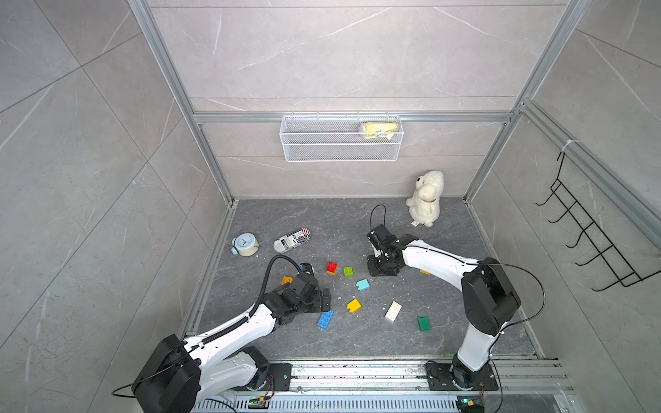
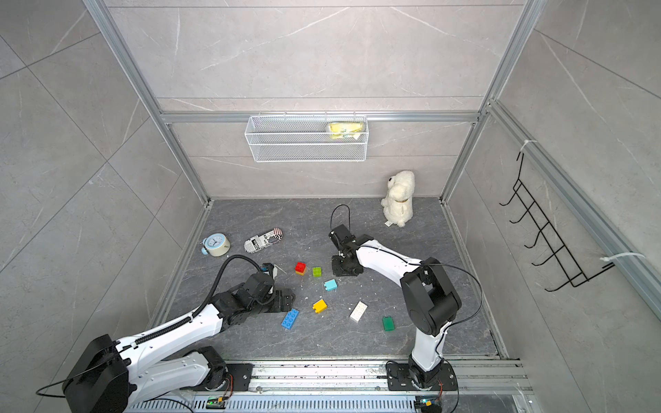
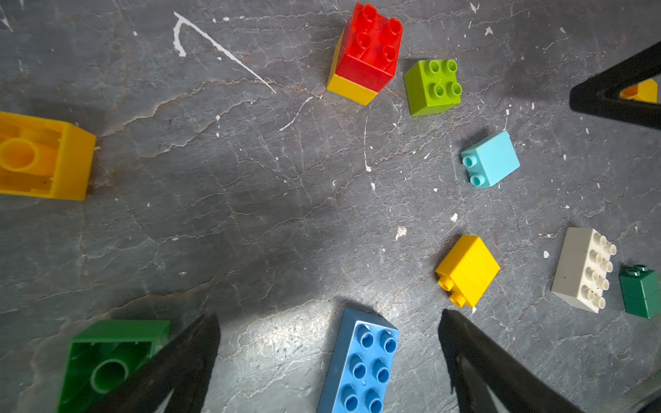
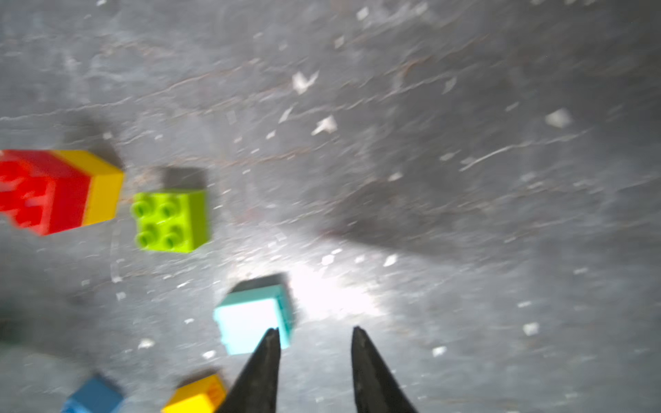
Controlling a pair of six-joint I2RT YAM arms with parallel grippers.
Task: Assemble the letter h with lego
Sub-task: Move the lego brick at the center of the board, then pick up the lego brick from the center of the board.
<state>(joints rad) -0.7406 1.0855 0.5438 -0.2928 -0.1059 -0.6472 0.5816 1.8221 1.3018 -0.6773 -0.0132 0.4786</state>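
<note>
Small studded plastic lego bricks are seen scattered across the middle of the dark grey marbled table (image 1: 458,321). A red square brick (image 1: 331,266) is stacked on a yellow one, with a lime square brick (image 1: 348,271) just to its right. The left gripper (image 3: 327,318) is held wide open near the blue oblong brick (image 1: 325,319). The right gripper (image 4: 315,329), narrowly parted and empty, is poised near the light blue brick (image 1: 362,284).

The dark grey table (image 1: 357,339) holds scattered lego bricks (image 1: 353,306), a small clock (image 1: 245,244), a white plush toy (image 1: 425,198) and a printed pouch (image 1: 292,239).
</note>
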